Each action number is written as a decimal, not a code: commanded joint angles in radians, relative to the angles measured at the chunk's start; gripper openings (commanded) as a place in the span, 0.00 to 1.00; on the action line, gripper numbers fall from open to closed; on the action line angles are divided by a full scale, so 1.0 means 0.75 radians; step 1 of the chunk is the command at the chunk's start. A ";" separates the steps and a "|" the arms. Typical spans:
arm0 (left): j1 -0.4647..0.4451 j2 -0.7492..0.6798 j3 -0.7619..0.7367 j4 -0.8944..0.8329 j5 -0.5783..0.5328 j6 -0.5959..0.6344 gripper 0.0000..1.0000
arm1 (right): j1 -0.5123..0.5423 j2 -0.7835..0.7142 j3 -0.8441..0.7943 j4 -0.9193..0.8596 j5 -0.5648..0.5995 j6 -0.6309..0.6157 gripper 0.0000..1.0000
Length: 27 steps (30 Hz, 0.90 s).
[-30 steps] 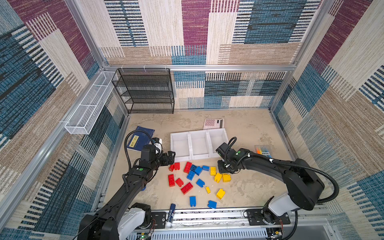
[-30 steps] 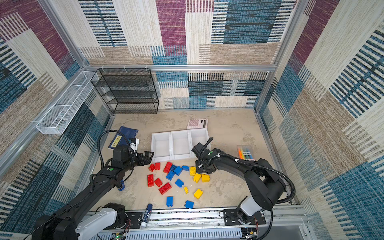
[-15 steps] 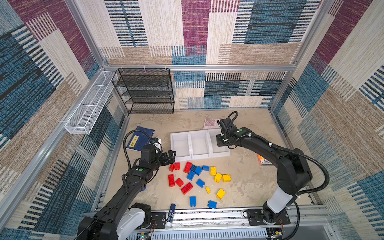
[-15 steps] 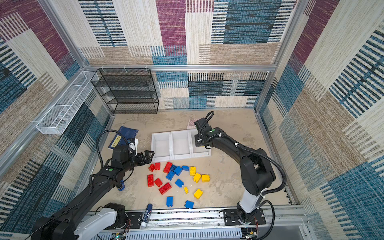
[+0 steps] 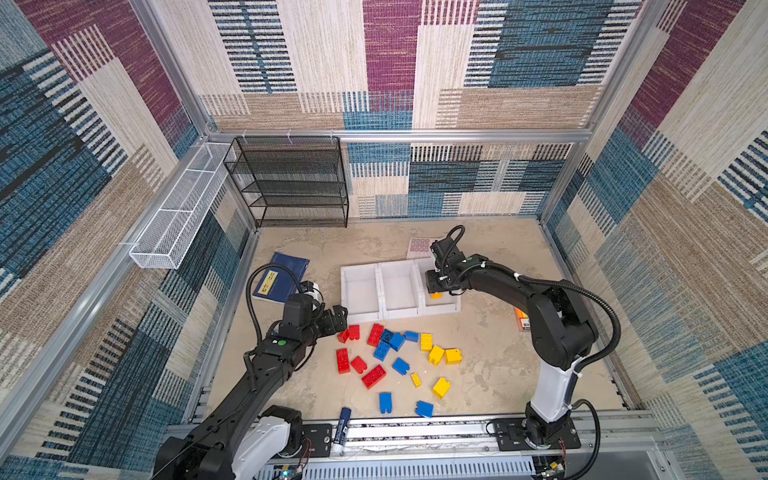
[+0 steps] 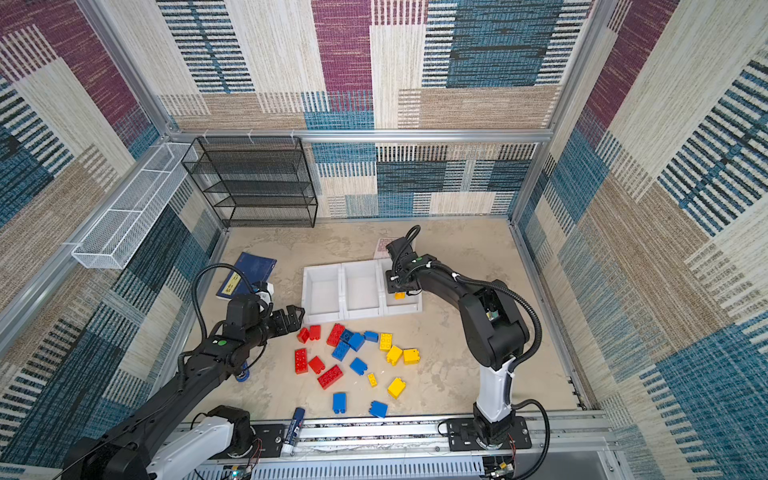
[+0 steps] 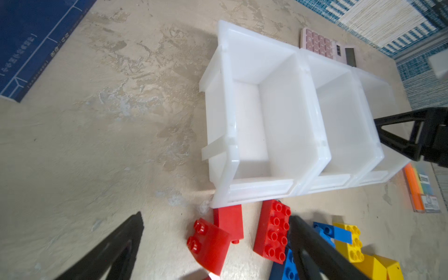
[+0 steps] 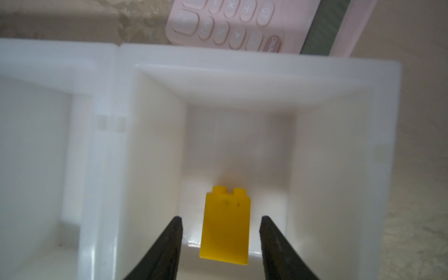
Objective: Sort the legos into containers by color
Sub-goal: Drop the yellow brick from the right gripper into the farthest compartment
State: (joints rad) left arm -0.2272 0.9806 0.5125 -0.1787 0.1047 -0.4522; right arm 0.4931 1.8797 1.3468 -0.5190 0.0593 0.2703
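- Yellow plastic, freshly let go: one yellow brick (image 8: 225, 230) is loose inside the rightmost of the three joined white containers (image 5: 379, 286).
- Above that bin hangs the right gripper (image 5: 437, 290). A second ago it was down among the loose yellow pieces on the table with its claw clamped; now the claw is partly spread and holds nothing, with a clear gap on each side of the brick.
- Whether the brick already rests on the bin floor or is still dropping cannot be told.
- At the other end of the row, the left gripper (image 5: 340, 319) has barely moved. Its claw is spread wide and empty, above the table near two red bricks (image 5: 349, 333) just in front of the leftmost bin.
- Both other bins look empty.
- Red, blue and yellow legos (image 5: 400, 366) lie scattered on the table in front of the bins.
- This looks like the first piece delivered, which makes the right bin the yellow one. Nearly all the sorting remains.
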 commanded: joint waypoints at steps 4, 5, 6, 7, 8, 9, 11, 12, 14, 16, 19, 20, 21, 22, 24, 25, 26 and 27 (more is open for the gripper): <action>-0.011 0.021 0.008 -0.087 -0.092 -0.004 0.92 | 0.005 -0.081 -0.002 0.052 -0.065 0.052 0.65; -0.015 0.031 0.011 -0.099 -0.102 -0.003 0.91 | 0.008 -0.091 -0.002 0.052 -0.065 0.056 0.66; -0.021 0.046 0.016 -0.113 -0.110 0.002 0.90 | 0.009 -0.105 0.000 0.052 -0.064 0.059 0.66; -0.028 0.061 0.025 -0.125 -0.113 0.007 0.89 | 0.013 -0.117 0.000 0.053 -0.061 0.061 0.67; -0.041 0.078 0.031 -0.132 -0.113 0.009 0.87 | 0.013 -0.127 0.000 0.052 -0.059 0.062 0.67; -0.053 0.095 0.039 -0.140 -0.115 0.014 0.86 | 0.015 -0.138 -0.004 0.052 -0.060 0.065 0.67; -0.081 0.131 0.056 -0.152 -0.116 0.022 0.84 | 0.017 -0.159 -0.017 0.057 -0.057 0.068 0.67; -0.096 0.145 0.063 -0.157 -0.118 0.027 0.83 | 0.016 -0.170 -0.028 0.062 -0.055 0.073 0.67; -0.130 0.177 0.077 -0.164 -0.123 0.036 0.82 | 0.017 -0.188 -0.056 0.071 -0.055 0.091 0.68; -0.163 0.203 0.085 -0.168 -0.130 0.047 0.80 | 0.016 -0.201 -0.090 0.079 -0.067 0.117 0.68; -0.201 0.228 0.091 -0.176 -0.150 0.062 0.78 | 0.024 -0.224 -0.147 0.108 -0.083 0.150 0.68; -0.211 0.235 0.092 -0.179 -0.160 0.071 0.78 | 0.028 -0.232 -0.161 0.116 -0.082 0.159 0.68; -0.219 0.244 0.097 -0.184 -0.174 0.085 0.77 | 0.029 -0.239 -0.175 0.123 -0.084 0.167 0.68; -0.225 0.260 0.104 -0.193 -0.193 0.101 0.77 | 0.032 -0.247 -0.188 0.129 -0.082 0.174 0.68; -0.231 0.291 0.129 -0.223 -0.227 0.113 0.77 | 0.034 -0.263 -0.209 0.136 -0.080 0.182 0.68; -0.231 0.308 0.138 -0.228 -0.233 0.111 0.77 | 0.037 -0.271 -0.215 0.139 -0.079 0.184 0.68; -0.233 0.325 0.146 -0.227 -0.226 0.116 0.76 | 0.038 -0.278 -0.222 0.138 -0.079 0.186 0.68; -0.235 0.345 0.155 -0.228 -0.227 0.118 0.74 | 0.039 -0.284 -0.227 0.138 -0.079 0.191 0.68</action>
State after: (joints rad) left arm -0.4004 1.2171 0.6113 -0.3252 -0.0296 -0.3969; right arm 0.5201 1.6821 1.1835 -0.4526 0.0006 0.3885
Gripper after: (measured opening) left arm 0.758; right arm 0.680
